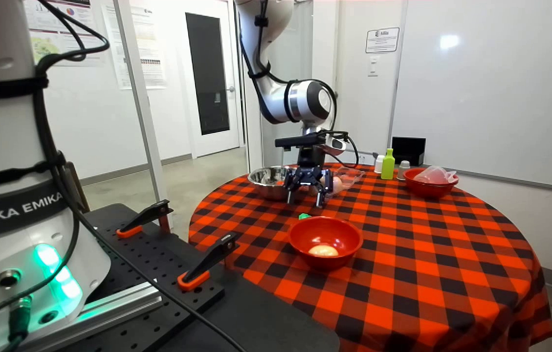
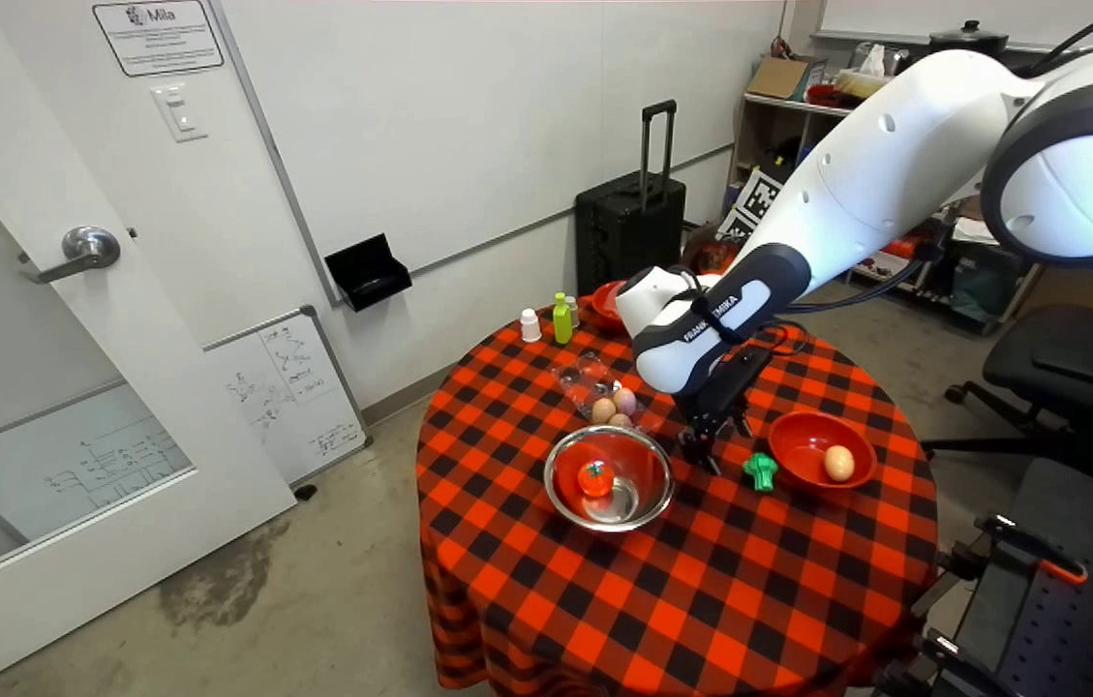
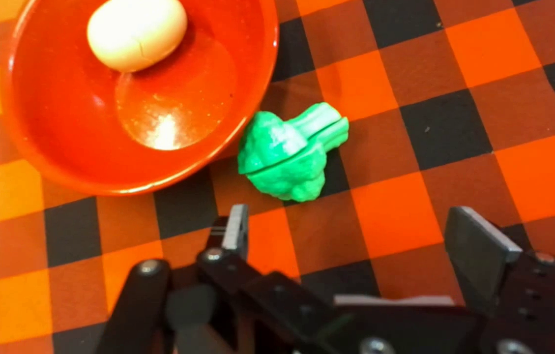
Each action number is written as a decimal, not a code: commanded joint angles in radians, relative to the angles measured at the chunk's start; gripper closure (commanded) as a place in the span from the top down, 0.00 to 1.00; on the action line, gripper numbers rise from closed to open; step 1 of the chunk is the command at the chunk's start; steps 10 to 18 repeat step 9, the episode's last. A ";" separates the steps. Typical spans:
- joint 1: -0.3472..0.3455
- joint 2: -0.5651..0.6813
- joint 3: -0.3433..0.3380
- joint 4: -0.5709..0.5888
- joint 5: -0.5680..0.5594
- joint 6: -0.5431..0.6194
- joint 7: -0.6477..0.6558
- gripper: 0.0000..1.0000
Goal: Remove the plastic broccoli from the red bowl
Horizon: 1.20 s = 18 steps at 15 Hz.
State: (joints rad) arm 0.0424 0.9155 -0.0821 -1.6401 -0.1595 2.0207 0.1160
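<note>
The green plastic broccoli (image 3: 284,157) lies on the checked tablecloth, outside and beside the red bowl (image 3: 71,123). In the wrist view its head meets the bowl's rim; I cannot tell if they touch. It also shows in an exterior view (image 2: 760,470); in an exterior view the red bowl (image 1: 325,261) hides most of the broccoli (image 1: 304,215). The red bowl (image 2: 803,434) holds only an egg (image 2: 838,463). My gripper (image 3: 348,214) is open and empty above the table. In an exterior view the gripper (image 1: 304,199) hangs between the metal bowl and the red bowl.
A metal bowl (image 2: 561,499) with a toy tomato (image 2: 595,477) stands near the gripper. Several eggs (image 2: 604,411) lie in a clear plastic carton (image 2: 580,378). A yellow-green bottle (image 1: 388,165), white containers (image 1: 379,164) and a darker red dish (image 1: 427,189) stand at the far edge.
</note>
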 commanded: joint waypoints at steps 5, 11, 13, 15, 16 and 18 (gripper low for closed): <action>0.014 -0.089 -0.036 -0.039 -0.013 0.022 0.059 1.00; -0.004 -0.070 -0.023 -0.006 -0.003 0.015 0.041 1.00; -0.004 -0.070 -0.023 -0.006 -0.003 0.015 0.041 1.00; -0.004 -0.070 -0.023 -0.006 -0.003 0.015 0.041 1.00; -0.004 -0.070 -0.023 -0.006 -0.003 0.015 0.041 1.00; -0.004 -0.070 -0.023 -0.006 -0.003 0.015 0.041 1.00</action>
